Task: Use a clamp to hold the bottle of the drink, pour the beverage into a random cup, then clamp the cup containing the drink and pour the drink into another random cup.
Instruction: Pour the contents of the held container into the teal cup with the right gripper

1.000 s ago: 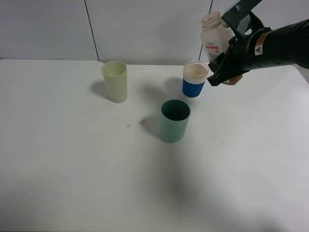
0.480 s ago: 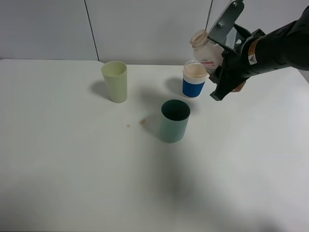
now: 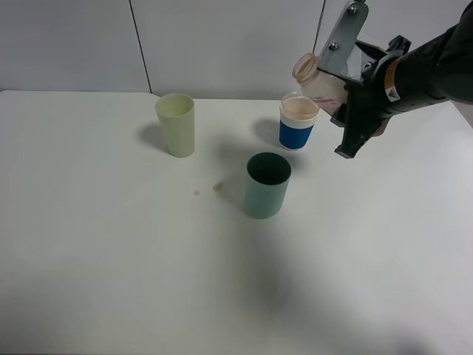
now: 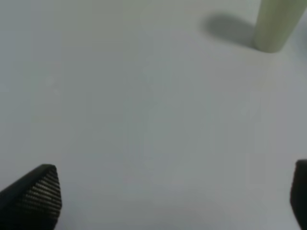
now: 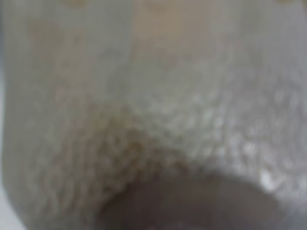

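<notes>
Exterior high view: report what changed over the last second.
The right tool, shut on the bottle, rolled it from upright to tilted, its mouth now lower and leaning left, toward the blue-banded cup. No liquid visibly leaves it. The teal-green cup, pale yellow-green cup, blue-banded cup and small brown spots stayed put.

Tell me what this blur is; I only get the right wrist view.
Observer: The bottle, tilted, gripped by the right end effector.
Operator: Over what?
Observer: In the high view its mouth shows just above the blue-banded cup, not the teal cup.
Operator: And the other arm?
Observer: The left end effector is open over the table, the pale cup ahead.
</notes>
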Controlling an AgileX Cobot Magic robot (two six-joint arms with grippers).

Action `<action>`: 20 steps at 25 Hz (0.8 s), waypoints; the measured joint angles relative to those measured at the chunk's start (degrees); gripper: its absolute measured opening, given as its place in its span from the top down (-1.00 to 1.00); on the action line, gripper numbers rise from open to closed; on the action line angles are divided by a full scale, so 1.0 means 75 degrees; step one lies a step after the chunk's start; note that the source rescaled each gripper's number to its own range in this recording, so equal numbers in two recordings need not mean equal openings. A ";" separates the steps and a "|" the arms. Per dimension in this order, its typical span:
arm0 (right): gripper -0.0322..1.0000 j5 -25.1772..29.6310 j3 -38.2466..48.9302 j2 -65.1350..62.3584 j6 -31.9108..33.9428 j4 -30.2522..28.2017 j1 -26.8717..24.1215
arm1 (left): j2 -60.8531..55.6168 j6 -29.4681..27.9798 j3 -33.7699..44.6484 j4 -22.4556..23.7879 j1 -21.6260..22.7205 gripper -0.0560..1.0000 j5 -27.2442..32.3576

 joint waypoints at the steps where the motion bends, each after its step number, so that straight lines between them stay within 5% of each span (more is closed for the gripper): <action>1: 0.91 0.0026 0.0000 -0.0016 0.0012 -0.0047 0.0000 | 0.0000 0.0000 0.0000 0.0000 0.0000 -0.80 0.0000; 20: 0.91 0.0215 0.0000 -0.0023 0.0623 -0.1527 0.0582 | 0.0000 0.0000 0.0000 0.0000 0.0000 -0.80 0.0000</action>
